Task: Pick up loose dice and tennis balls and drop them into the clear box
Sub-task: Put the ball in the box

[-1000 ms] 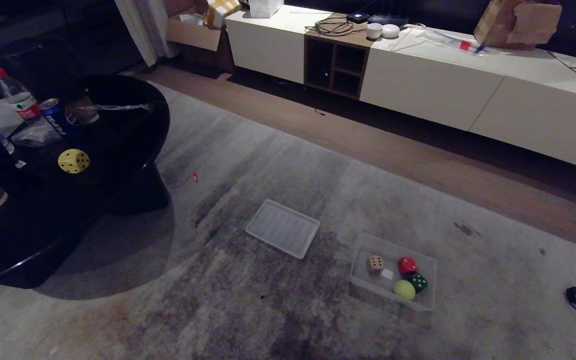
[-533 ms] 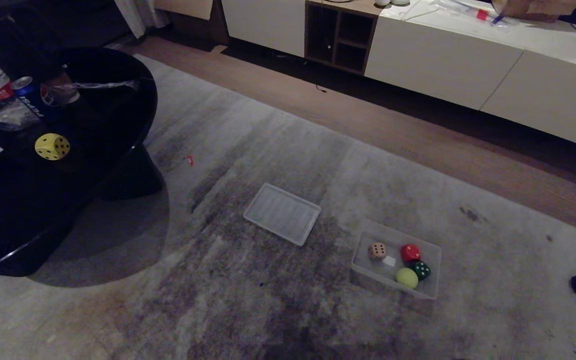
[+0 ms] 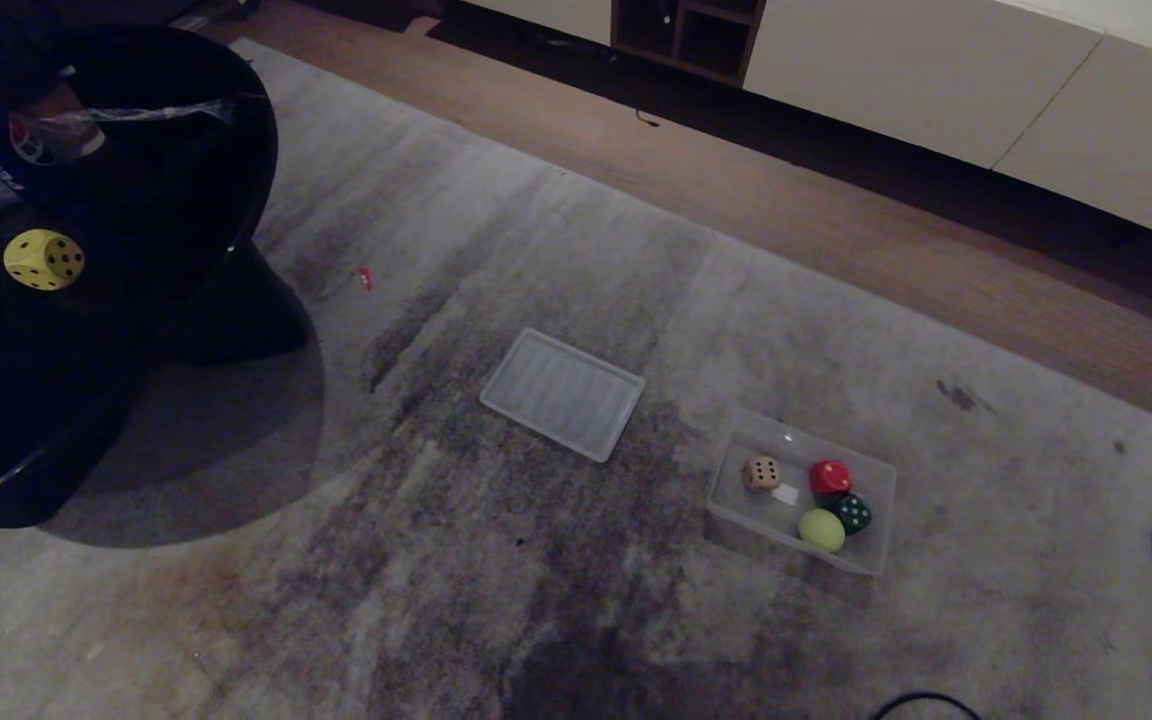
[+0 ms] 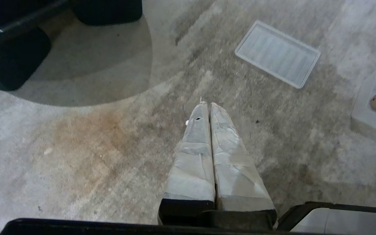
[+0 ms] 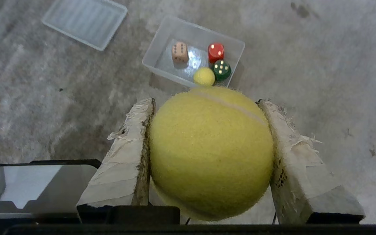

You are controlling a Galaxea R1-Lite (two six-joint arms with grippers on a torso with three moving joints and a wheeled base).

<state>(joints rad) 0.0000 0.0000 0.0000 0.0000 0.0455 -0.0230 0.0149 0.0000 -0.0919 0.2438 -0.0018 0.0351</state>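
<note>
The held tennis ball [image 5: 211,151] sat clamped between the two padded jaws of the right gripper [image 5: 207,107], filling the gap so both pads pressed its sides. From those jaws the clear box [image 5: 162,42] lay ahead and below on the grey carpet [image 3: 496,560], well apart, so the coming move turned on carrying the ball forward over the box's open top before any release. The box's long axis ran slantwise across the carpet in the head view, and it already held a cream die [image 3: 761,473], a red die [image 3: 829,477], a dark green die [image 3: 852,513] and a second tennis ball [image 3: 821,530]. The box lay to the robot's right, nearer the right arm. The left gripper [image 4: 206,105] hung over bare carpet with its jaws pressed together, holding nothing. The ribbed lid [image 3: 562,393] lay beside the box, and a yellow die [image 3: 43,259] remained on the black counter [image 3: 166,250].
</note>
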